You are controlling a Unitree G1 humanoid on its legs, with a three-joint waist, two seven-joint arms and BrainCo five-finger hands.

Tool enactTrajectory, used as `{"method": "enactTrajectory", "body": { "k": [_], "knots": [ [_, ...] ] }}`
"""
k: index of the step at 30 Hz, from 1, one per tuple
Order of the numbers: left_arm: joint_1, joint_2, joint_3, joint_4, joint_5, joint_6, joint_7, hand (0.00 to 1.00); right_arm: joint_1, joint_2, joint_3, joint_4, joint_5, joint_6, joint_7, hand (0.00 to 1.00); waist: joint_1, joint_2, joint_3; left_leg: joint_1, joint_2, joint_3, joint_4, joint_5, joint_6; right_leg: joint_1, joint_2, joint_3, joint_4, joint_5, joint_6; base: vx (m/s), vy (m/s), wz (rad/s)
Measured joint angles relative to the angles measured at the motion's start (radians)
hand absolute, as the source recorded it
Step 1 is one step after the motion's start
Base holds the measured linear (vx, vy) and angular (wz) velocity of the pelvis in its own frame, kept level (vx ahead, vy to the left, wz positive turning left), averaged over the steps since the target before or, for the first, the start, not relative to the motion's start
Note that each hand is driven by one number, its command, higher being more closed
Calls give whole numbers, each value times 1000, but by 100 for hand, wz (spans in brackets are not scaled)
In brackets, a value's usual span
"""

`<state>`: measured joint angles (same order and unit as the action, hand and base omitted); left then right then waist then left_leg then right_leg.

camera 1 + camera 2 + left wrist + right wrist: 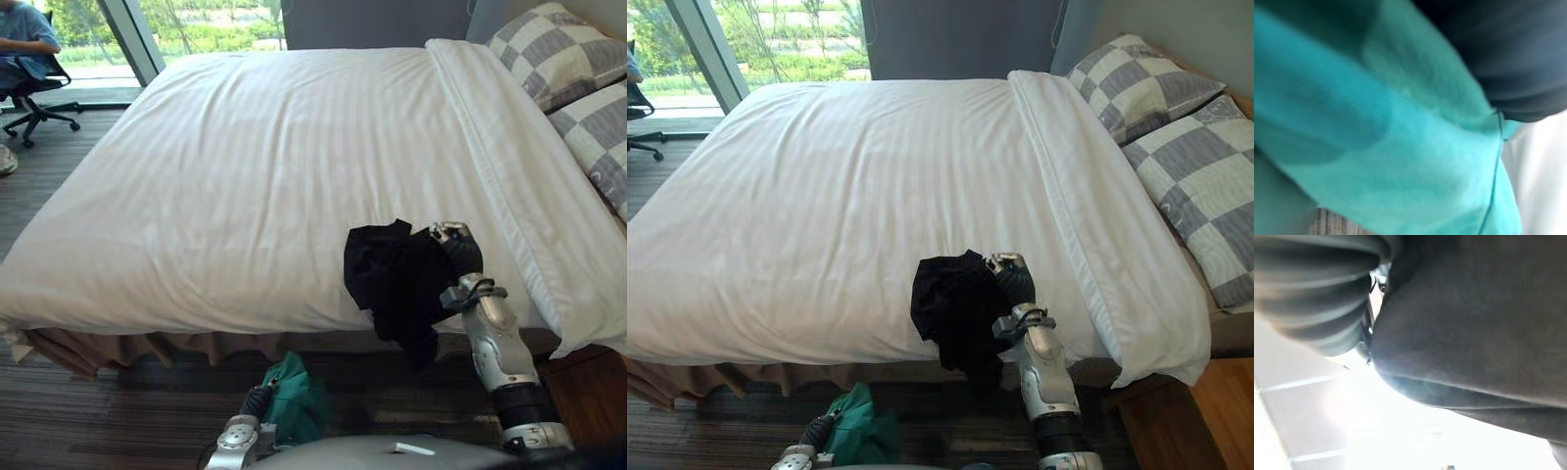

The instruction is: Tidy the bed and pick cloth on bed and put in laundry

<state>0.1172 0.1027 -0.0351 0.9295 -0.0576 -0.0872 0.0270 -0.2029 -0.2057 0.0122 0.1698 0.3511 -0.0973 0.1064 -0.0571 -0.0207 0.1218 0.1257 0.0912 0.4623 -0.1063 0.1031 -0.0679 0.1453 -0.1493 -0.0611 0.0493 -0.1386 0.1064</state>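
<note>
Right hand [458, 253] grips black cloth [392, 279] at bed [245, 176] edge.
Left hand [258, 400] grips green cloth [299, 406]; floor [78, 421] below.

The bed [843, 196] is covered by a smooth white duvet [255, 166], with a folded-back band [1068, 186] running across it near the head end. Two grey and white checked pillows [1136, 83] lie beside each other at the head. A black cloth [955, 304] lies bunched at the near edge of the duvet, and part of it hangs over the side. A brown bed skirt [118, 345] shows under the duvet. An office chair [34, 93] stands on the dark striped floor [88, 411].
</note>
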Motion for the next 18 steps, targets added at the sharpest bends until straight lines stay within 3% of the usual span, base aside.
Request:
{"method": "enactTrajectory", "body": {
  "k": [3,8,12,15,18],
  "knots": [
    [0,0,0,0,-1,-12,-8,100,-68,-35,0,-27,0,45,-33,100,17,3,-3,-4,-2,-4,1,2,3,1,-1,-5,-2,3,4,58,-5,7],
    [1,1,3,0,-1,-16,-24,100,-221,-53,11,-28,-2,122,-80,100,20,13,-9,-4,-2,-15,1,5,5,2,-1,-11,-2,6,8,20,-4,1],
    [-17,1,2,0,-1,-13,-31,100,-390,-85,79,99,-55,201,-139,100,25,15,-11,-6,0,-49,0,16,5,12,0,-41,-1,10,5,-39,-19,13],
    [-22,1,0,0,3,-4,-45,100,-437,-83,94,200,-62,224,-166,100,53,16,-10,-13,-1,-67,-1,22,7,15,-1,-58,-2,10,5,-79,-14,17],
    [-15,1,-2,-2,8,18,-45,100,-431,-43,127,276,-59,229,-195,100,60,19,-5,-52,-4,-104,0,28,6,0,-3,-97,-8,10,3,-69,-8,36]
  ]
}}
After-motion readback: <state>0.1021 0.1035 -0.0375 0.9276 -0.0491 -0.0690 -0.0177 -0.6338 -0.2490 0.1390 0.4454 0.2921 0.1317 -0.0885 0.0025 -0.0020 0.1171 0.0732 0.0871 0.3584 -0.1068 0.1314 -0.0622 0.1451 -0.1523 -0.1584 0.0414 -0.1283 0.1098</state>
